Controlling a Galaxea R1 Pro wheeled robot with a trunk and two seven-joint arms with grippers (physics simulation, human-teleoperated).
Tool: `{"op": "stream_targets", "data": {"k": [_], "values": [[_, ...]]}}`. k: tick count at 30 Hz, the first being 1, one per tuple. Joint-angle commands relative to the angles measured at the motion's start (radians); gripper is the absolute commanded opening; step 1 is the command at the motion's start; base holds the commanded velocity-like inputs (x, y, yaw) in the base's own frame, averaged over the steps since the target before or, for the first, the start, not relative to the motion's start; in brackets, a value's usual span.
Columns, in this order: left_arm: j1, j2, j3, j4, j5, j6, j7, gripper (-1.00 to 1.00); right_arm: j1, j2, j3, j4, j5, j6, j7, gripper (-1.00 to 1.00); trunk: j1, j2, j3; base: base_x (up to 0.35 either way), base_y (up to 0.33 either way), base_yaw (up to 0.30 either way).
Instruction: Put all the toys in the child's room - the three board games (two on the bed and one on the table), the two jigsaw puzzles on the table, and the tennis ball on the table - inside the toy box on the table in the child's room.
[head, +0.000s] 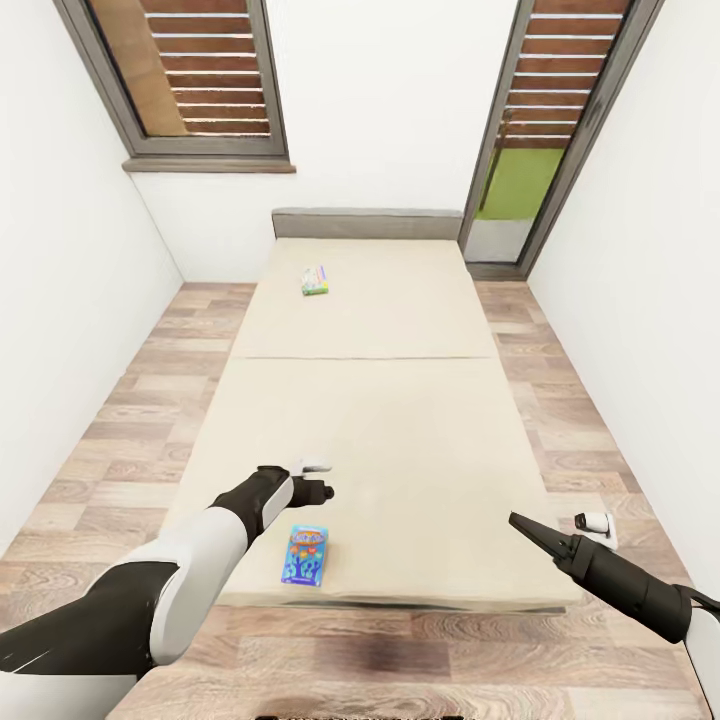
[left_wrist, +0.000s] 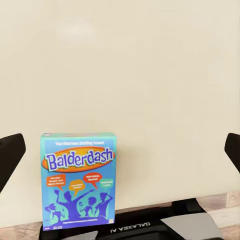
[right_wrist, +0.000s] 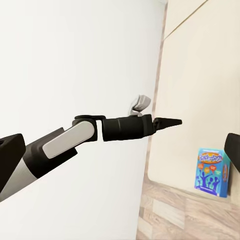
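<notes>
Your left gripper (head: 322, 480) is hovering with fingers spread and empty above the bed (head: 400, 420), the blue Balderdash board game (head: 305, 555) lying flat just beneath near the foot edge. A second board game (head: 315, 280) is lying near the headboard (head: 367, 222). Your right gripper (head: 525, 528) is hanging off the bed's corner; it is open and empty.

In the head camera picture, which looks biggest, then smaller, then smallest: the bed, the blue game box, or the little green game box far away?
1. The plain cream bed.
2. The blue board game box.
3. The green board game box, though it lies farther off, so its true size is unsure.
</notes>
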Motion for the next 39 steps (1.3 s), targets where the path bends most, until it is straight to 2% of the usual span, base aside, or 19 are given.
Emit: {"op": "stream_targets", "data": {"k": [1,39], "values": [[0.0,0.0,0.005,-0.002,0.0,0.006,-0.002,1.0,-0.001,0.0,-0.001,0.0,0.0,0.004,0.002,1.0,0.0,-0.002,-0.003,0.0,0.0,0.0],[0.0,0.0,0.004,-0.002,0.0,0.006,-0.002,1.0,-0.001,0.001,0.0,0.0,0.0,0.004,-0.025,1.0,0.0,-0.002,-0.066,0.035,0.019,0.0]]}}
